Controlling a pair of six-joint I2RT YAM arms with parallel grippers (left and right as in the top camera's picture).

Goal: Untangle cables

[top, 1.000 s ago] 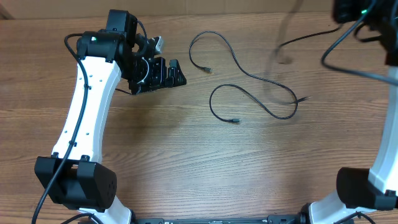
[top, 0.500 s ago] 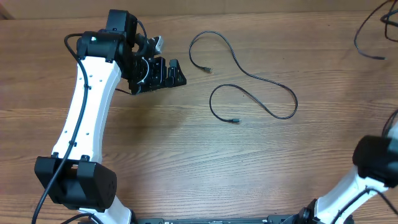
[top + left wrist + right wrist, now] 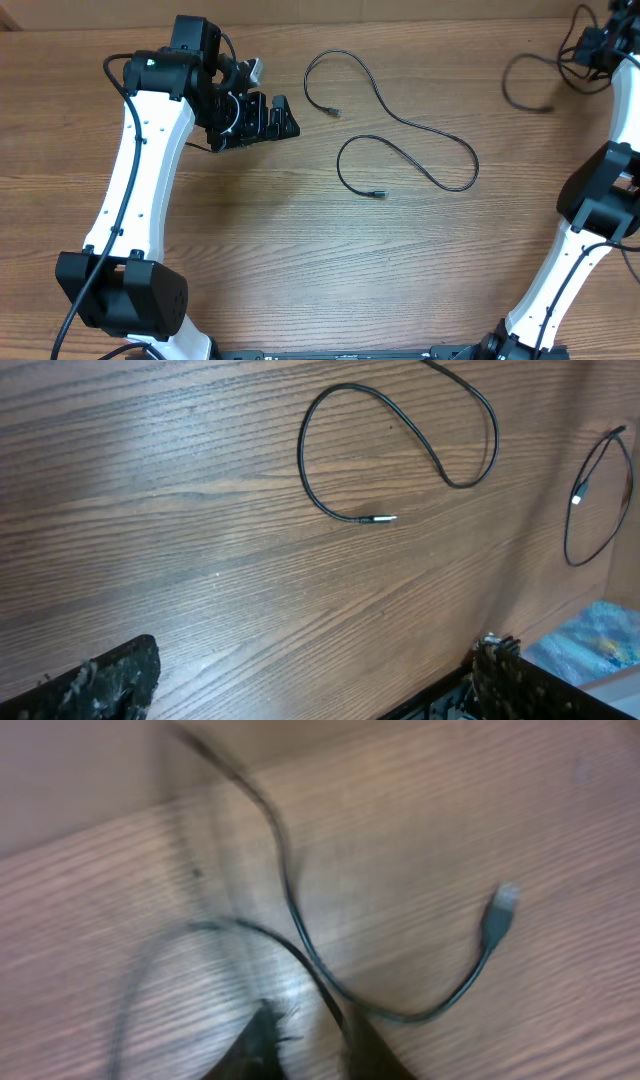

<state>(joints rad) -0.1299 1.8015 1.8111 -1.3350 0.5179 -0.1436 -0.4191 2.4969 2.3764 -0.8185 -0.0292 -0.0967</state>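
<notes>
One long black cable [image 3: 420,130] lies loose on the wooden table in the overhead view, with a small plug at each end; its loop and silvery plug also show in the left wrist view [image 3: 400,430]. My left gripper [image 3: 258,118] hovers wide open and empty to the left of it, its fingers at the bottom corners of the left wrist view [image 3: 300,695]. My right gripper [image 3: 592,48] is at the far right back corner, starting to open around a second black cable [image 3: 510,92] that hangs from it. The right wrist view is blurred; that cable [image 3: 300,935] runs down between the fingers [image 3: 315,1040].
The second cable's free plug end [image 3: 498,908] dangles just over the wood. It also shows at the right edge of the left wrist view [image 3: 590,510]. The table's edge runs close behind my right gripper.
My right arm has swung out of view and back in at the right back corner, carrying the second cable away from the one on the table. The left arm and the lying cable have not moved.
</notes>
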